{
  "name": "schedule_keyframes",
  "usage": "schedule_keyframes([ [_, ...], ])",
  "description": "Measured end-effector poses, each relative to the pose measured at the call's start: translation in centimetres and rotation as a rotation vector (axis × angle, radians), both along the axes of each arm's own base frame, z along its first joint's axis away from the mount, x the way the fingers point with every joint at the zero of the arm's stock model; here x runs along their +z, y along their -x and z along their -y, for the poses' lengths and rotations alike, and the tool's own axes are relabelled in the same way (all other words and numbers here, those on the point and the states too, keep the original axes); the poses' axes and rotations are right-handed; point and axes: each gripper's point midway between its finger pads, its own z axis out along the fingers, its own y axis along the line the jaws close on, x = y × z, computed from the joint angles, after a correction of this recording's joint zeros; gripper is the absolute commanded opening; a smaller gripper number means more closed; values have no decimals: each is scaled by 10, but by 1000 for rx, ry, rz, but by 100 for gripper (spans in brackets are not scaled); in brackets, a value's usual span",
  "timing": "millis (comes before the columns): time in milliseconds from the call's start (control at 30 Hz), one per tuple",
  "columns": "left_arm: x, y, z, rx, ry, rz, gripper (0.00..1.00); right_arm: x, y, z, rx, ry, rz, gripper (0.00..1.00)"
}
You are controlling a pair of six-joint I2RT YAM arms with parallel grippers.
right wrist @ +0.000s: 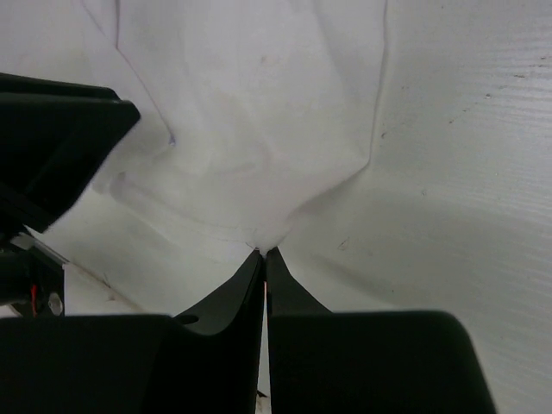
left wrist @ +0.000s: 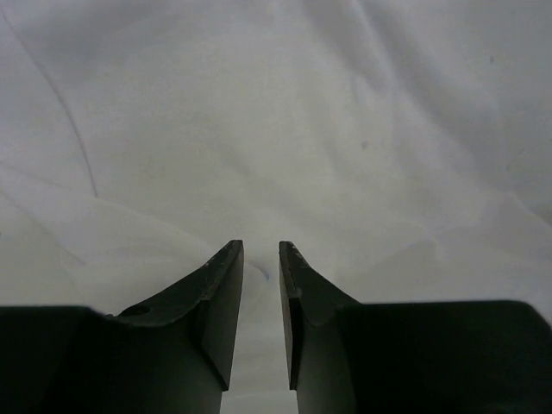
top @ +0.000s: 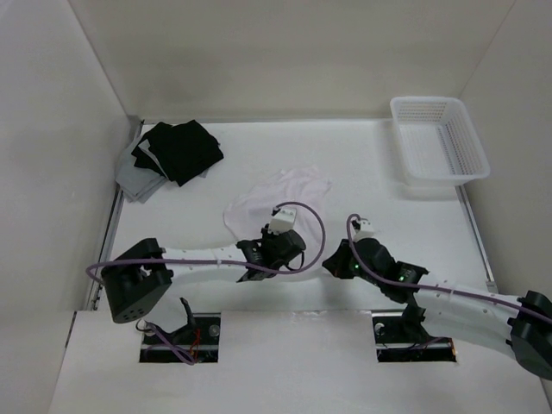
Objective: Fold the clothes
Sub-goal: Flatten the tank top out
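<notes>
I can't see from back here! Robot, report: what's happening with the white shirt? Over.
Right gripper shut on white shirt edge. Left gripper open, low over it. Shirt crumpled, not folded. Black clothes, basket stand apart.

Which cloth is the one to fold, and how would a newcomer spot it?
Look at the middle of the white table, between the black garments far left and the basket far right. The crumpled white garment there is the only one lying loose, not stacked.
</notes>
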Motion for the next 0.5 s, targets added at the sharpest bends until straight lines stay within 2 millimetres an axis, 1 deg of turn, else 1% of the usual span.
schedule_keyframes([
  [100,-13,5,2,12,-69,-4,30,1,-1,0,-1,-11,8,5],
  [200,-21,8,4,24,-104,-4,30,1,-1,-1,-1,-21,16,5],
  [300,-24,9,5,37,-118,0,30,2,-1,0,-1,-30,22,5],
  [500,-26,12,4,63,-118,2,24,4,0,0,0,-42,32,6],
])
